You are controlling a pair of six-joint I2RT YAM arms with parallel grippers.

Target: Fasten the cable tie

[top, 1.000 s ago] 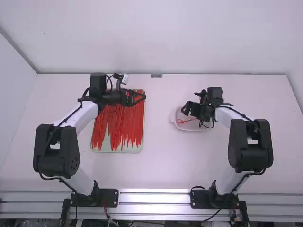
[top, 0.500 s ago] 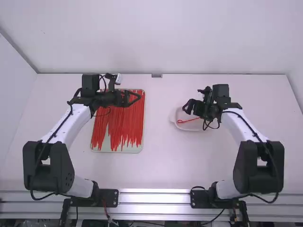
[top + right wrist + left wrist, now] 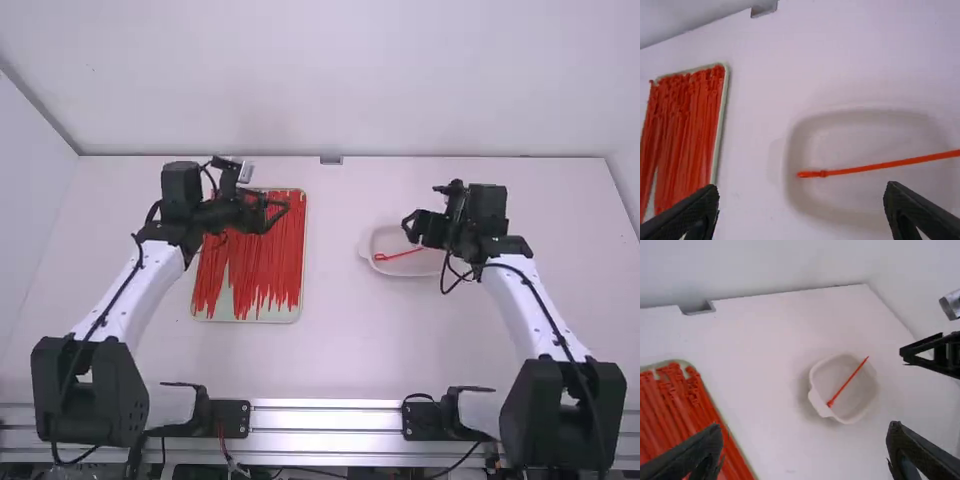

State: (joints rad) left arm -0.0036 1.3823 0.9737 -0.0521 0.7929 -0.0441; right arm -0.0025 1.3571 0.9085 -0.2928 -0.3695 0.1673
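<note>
Pulled back and outward since a second ago: left gripper (image 3: 272,212) now further left over the far end of the tray (image 3: 247,317) of red ties, right gripper (image 3: 410,230) off by the bowl's (image 3: 366,247) right side. Both spread wide, holding and touching nothing. Red cable tie (image 3: 398,255) lying inside the white bowl, a small closed loop at its left end.

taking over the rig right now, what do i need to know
Left gripper: open, empty, above the tray of red cable ties.
Right gripper: open, empty, beside the white bowl.
A single tie lies in the bowl; it has a small closed loop at its head end.
Done: the tie in the bowl is fastened.
Left: only to draw both arms back to rest.
</note>
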